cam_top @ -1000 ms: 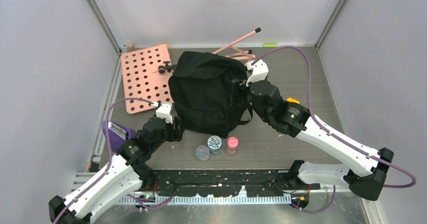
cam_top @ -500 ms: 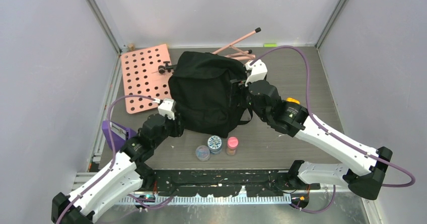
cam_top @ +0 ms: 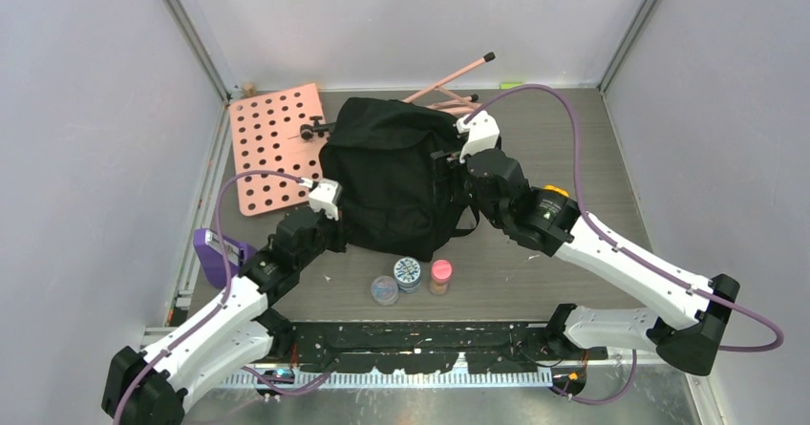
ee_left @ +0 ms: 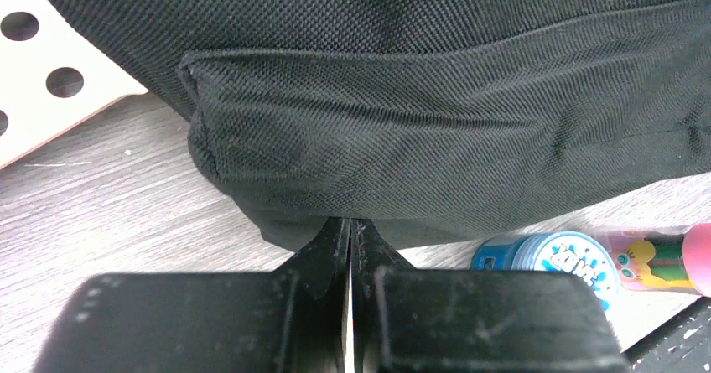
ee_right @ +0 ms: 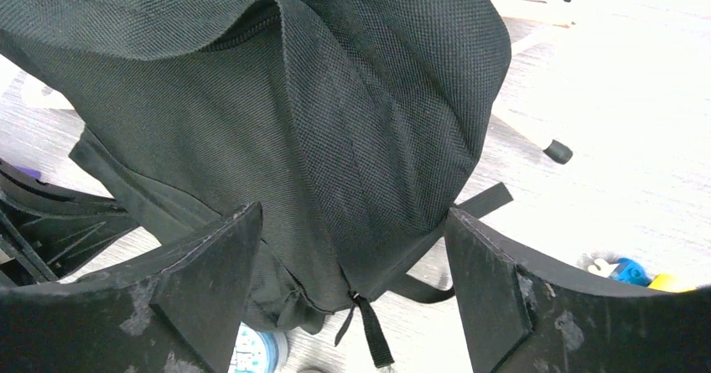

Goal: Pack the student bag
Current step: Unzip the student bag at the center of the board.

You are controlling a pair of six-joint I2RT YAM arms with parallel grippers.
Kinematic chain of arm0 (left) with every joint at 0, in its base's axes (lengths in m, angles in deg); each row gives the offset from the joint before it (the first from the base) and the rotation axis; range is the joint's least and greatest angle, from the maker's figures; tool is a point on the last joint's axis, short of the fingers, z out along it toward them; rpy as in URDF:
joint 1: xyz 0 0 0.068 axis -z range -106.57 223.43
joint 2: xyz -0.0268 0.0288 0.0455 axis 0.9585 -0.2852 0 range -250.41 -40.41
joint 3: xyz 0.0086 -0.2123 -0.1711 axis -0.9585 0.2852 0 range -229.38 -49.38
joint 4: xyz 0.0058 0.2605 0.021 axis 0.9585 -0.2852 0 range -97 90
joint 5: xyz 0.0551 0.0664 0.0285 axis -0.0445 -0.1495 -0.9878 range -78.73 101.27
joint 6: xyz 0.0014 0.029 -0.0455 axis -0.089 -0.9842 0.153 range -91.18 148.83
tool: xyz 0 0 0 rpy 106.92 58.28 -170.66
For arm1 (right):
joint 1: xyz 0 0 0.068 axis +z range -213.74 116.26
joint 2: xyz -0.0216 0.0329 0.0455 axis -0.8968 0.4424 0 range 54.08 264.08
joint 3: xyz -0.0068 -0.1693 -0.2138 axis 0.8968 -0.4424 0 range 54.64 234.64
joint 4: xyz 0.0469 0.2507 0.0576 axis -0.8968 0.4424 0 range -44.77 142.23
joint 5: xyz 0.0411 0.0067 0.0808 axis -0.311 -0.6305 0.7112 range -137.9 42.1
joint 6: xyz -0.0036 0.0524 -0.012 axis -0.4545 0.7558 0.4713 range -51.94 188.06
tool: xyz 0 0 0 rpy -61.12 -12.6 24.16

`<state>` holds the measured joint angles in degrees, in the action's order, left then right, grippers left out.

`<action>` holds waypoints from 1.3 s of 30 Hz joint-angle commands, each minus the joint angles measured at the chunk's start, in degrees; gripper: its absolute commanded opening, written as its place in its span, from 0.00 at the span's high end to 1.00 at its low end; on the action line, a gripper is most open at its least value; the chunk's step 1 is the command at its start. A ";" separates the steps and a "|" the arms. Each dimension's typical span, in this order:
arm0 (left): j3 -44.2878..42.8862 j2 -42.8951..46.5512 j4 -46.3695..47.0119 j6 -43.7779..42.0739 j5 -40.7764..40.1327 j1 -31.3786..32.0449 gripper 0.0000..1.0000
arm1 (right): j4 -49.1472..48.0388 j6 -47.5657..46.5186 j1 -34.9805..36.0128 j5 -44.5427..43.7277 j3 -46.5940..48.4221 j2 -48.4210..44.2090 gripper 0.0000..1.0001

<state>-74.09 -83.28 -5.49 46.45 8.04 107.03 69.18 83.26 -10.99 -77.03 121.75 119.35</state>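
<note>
The large black soft fabric backpack sits mid-way across the grey wood-grain table, its far left corner overlapping a pink perforated board. The left gripper has its jaws pressed together, tips touching the bag's lower edge; whether any cloth is nipped between them cannot be told. The right gripper has its jaws spread wide, holding nothing, poised over the bag's corner above a black zip pull. A blue-lidded round tub stands just in front of the bag.

Grey wood-grain tabletop between plain pale lilac walls, aluminium corner posts, even light.
</note>
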 commanded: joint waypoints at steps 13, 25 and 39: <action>1.39 -0.71 8.00 7.45 8.27 -0.14 1.00 | -3.53 -5.54 -0.11 2.42 5.39 4.32 0.43; 0.09 -4.12 12.13 11.18 3.79 6.22 1.00 | -5.75 -3.97 -0.09 3.91 5.00 5.69 0.63; -4.01 -13.53 21.52 12.46 -15.80 25.05 1.00 | -7.18 -3.65 -0.11 2.33 4.24 5.97 0.90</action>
<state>-74.44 -93.64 7.84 57.58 -1.44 128.32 66.40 78.54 -11.47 -75.80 124.92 125.50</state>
